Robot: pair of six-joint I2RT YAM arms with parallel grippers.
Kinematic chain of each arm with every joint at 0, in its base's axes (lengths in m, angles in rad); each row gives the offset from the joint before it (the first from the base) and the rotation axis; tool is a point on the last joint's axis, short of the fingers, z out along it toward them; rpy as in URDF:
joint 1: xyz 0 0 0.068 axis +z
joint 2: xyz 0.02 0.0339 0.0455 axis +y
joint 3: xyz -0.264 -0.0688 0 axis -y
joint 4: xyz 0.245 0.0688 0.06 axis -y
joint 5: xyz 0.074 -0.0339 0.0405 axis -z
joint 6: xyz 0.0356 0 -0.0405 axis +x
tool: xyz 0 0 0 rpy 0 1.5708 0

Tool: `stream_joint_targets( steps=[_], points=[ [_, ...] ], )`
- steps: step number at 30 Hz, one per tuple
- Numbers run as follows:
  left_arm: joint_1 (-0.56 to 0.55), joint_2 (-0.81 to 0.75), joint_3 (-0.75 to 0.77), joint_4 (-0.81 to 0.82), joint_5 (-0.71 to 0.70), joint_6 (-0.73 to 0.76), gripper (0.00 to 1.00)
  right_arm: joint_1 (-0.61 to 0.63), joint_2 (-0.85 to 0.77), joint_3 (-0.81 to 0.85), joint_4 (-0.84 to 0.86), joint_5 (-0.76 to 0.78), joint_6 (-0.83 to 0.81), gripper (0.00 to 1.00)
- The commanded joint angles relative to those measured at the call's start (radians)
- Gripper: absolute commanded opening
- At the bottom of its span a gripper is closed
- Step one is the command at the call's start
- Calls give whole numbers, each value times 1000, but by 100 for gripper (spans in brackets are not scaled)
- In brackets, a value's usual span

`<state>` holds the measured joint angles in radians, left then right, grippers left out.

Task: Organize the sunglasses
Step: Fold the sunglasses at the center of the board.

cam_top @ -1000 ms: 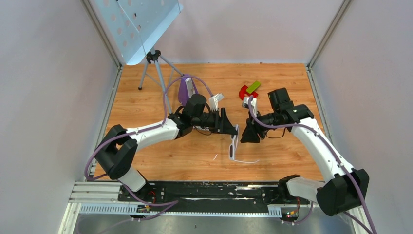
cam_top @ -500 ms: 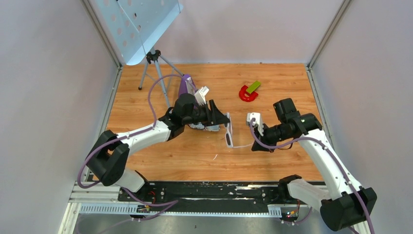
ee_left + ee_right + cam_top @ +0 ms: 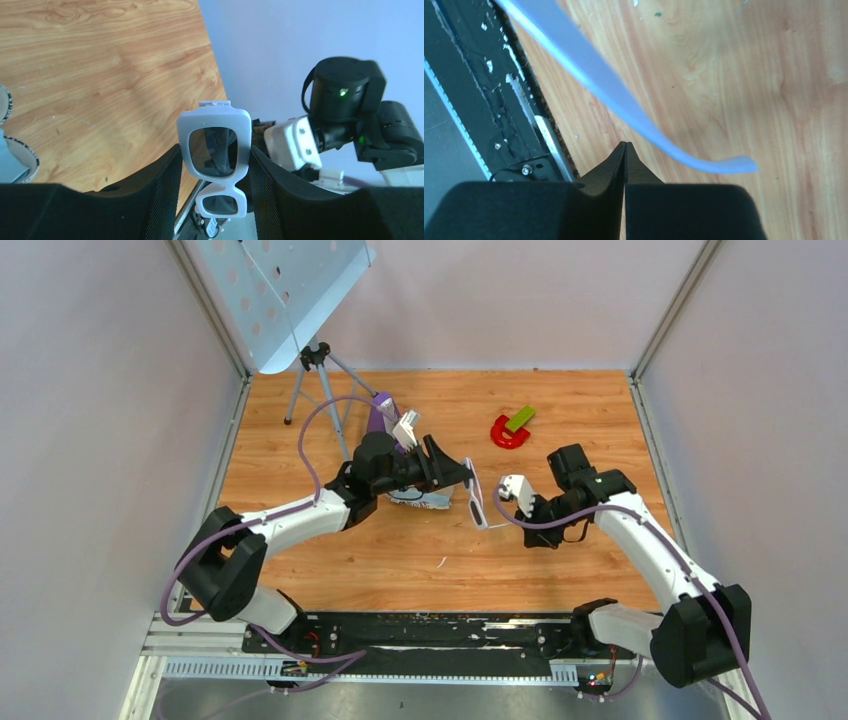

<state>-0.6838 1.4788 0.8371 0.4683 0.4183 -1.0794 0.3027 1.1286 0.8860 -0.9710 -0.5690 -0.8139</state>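
The sunglasses (image 3: 477, 503) have a white frame and dark lenses. My left gripper (image 3: 466, 483) is shut on them and holds them above the table. In the left wrist view the frame (image 3: 214, 116) stands on end between the two fingers of the left gripper (image 3: 214, 156), pinched across one lens. My right gripper (image 3: 524, 514) is shut and empty, just right of the sunglasses. In the right wrist view one slim white arm of the sunglasses (image 3: 624, 106) crosses just ahead of the closed tips of the right gripper (image 3: 625, 145), and I cannot tell if it touches them.
A printed round case (image 3: 418, 499) lies partly hidden under my left gripper and shows at the left wrist view's edge (image 3: 22, 155). A purple object (image 3: 380, 416), a tripod with a perforated panel (image 3: 316, 358) and a red-and-green piece (image 3: 512, 428) stand farther back. A black rail (image 3: 430, 630) runs along the near edge.
My left gripper has raised the sunglasses off the table and drawn them back. My right gripper moved down and slightly to the right, staying close beside them.
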Motion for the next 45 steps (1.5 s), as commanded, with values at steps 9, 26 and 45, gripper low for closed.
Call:
stream_joint_targets(
  steps=[9,26,45],
  points=[
    [-2,6,-51,74,31,-43,23,-8,82,122,170,-123,123,12],
    [-3,66,-79,187,44,-136,22,86,150,198,253,-209,219,25],
    [-3,89,-121,256,27,-203,21,103,178,257,231,-29,286,28]
  ],
)
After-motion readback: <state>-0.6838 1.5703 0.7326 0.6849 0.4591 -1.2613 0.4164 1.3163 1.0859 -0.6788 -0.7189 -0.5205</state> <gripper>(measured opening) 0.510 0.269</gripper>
